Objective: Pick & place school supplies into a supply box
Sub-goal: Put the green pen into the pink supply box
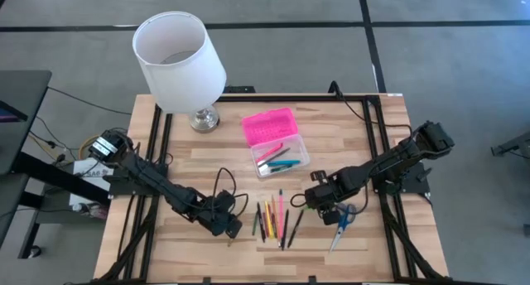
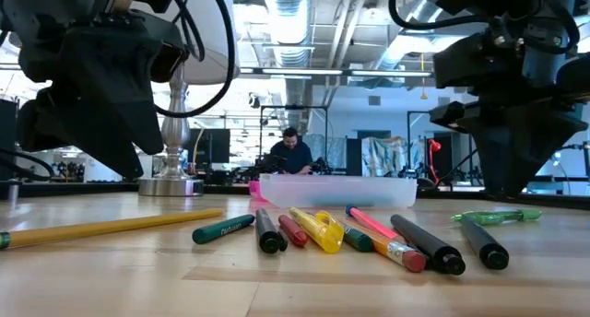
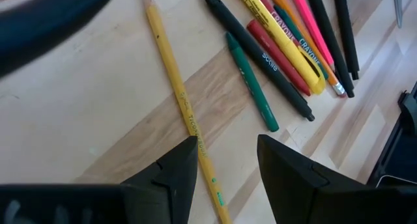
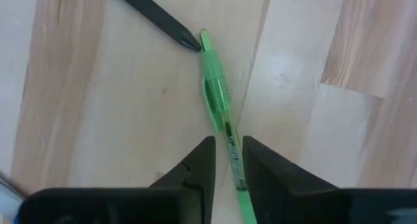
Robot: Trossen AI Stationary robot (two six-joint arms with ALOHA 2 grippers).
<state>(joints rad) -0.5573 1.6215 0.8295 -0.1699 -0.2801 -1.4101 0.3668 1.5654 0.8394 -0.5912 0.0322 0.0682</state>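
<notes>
Several pens, pencils and markers (image 1: pixel 277 219) lie side by side on the wooden table near its near edge. My left gripper (image 3: pixel 227 165) is open and low over a yellow pencil (image 3: pixel 174 81), which lies flat at the left of the row, a finger on each side of it. My right gripper (image 4: pixel 228 162) is open by a narrow gap, its fingers on either side of a green pen (image 4: pixel 218 97) that lies flat on the table (image 2: pixel 498 216). The supply box (image 1: pixel 281 156) stands open, its pink lid (image 1: pixel 269 126) flat behind the clear base, with a few pens inside. Blue-handled scissors (image 1: pixel 341 221) lie beside the right gripper.
A white-shaded lamp (image 1: pixel 178 49) on a metal foot (image 1: pixel 203 119) stands at the table's far left. Black frame rails (image 1: pixel 377 144) run along the table's sides. Cables trail by the left arm. A person sits in the room far behind the table (image 2: pixel 293 151).
</notes>
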